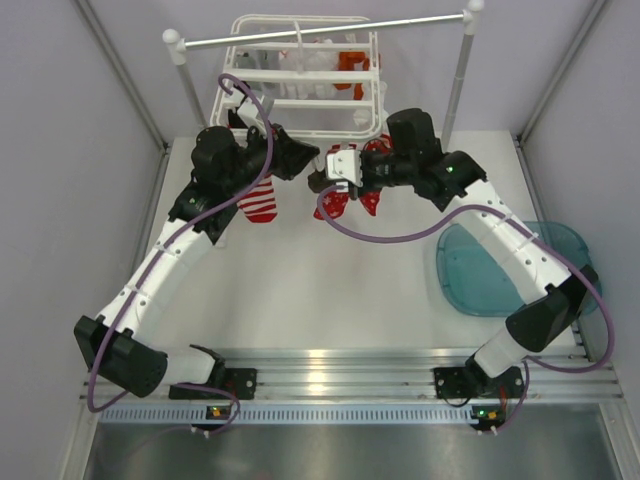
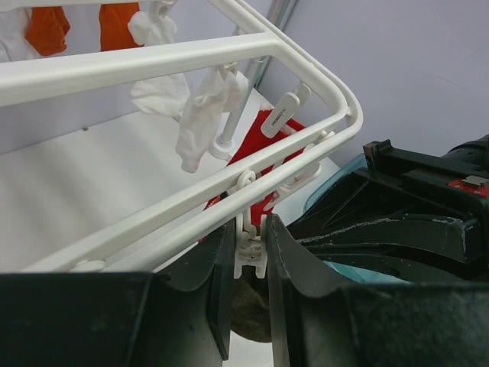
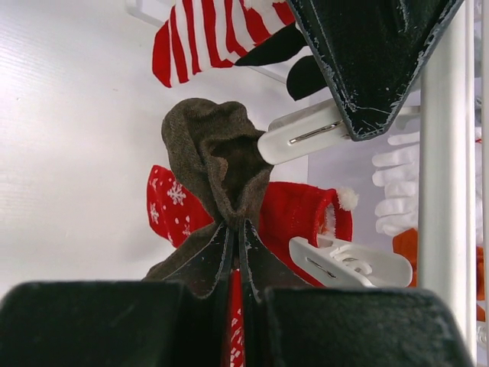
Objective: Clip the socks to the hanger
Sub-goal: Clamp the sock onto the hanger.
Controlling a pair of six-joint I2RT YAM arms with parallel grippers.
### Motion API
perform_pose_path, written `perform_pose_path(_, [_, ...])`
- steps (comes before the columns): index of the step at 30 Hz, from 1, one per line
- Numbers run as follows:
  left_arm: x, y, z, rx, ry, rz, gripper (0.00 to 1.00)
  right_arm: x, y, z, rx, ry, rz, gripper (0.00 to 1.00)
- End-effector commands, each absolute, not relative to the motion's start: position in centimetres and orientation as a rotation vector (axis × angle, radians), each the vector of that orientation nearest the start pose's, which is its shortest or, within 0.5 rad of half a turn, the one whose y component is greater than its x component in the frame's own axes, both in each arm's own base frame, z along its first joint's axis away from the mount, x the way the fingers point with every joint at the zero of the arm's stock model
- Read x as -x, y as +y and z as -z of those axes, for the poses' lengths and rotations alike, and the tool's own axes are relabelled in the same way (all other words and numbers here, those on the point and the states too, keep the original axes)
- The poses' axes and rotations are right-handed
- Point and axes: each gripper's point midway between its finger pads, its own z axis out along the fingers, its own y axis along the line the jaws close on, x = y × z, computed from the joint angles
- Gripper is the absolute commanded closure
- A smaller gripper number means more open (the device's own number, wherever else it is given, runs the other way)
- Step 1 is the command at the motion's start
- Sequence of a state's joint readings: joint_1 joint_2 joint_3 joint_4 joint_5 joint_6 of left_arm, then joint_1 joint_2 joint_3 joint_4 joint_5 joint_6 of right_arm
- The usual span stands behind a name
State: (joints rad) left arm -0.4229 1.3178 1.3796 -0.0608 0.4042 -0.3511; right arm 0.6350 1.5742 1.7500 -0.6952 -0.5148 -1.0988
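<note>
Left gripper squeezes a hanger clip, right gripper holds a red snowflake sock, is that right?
No: the right gripper holds the dark brown-grey sock, not a red one; the right wrist view shows it. The left gripper does squeeze a hanger clip.

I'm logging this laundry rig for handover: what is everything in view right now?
hanger: one, white, back of table, under the rail
rail: one, grey on white posts, back
clip: many, white, dangling from hanger
dark brown sock: one, in right claw, near the pinched clip
red snowflake socks: at least two, below hanger's near edge
striped sock: one, red-white, beside them
orange socks: apparently two, hanger's far side
white socks: several, inside hanger
tray: one, teal, table's right side
table: one, white
left claw: one, black, pinching a clip
right claw: one, black, shut on dark brown sock
</note>
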Motion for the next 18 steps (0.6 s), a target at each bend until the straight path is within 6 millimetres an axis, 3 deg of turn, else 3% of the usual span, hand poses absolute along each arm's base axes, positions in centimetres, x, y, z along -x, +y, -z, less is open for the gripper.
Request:
perform_pose_path(1, [-34.9,-25.2,-41.0,-0.422,1.564,0.933,1.0,-32.3,32.5,-37.7,1.679,0.959,-0.268,1.0])
perform_pose_path(18, [-35.0,-25.0,-40.8,-0.428,1.566,0.916,1.0,-31.6,32.2,-38.6,1.654,0.94,-0.275,1.0])
